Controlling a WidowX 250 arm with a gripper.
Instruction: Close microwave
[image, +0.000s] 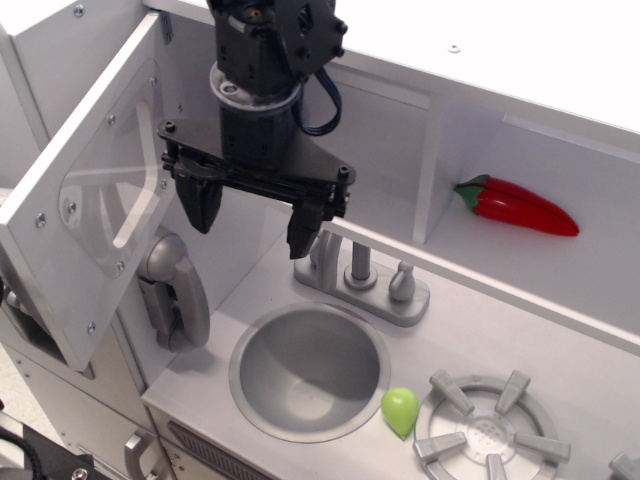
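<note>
The microwave (385, 150) is a white box compartment at the top of the toy kitchen. Its white door (85, 205) with a clear rounded window stands swung open to the left, inner side facing me. My black gripper (253, 218) hangs in front of the open compartment, to the right of the door, fingers pointing down. Its two fingers (203, 203) are spread apart and hold nothing. The door's buttons and handle are hidden on its outer face.
A grey phone handset (172, 290) hangs on the wall below the door. A grey faucet (362, 280) and round sink (310, 372) lie beneath the gripper. A green pear-like toy (400, 410) sits beside a grey burner (485, 432). A red chili pepper (520, 205) lies on the right shelf.
</note>
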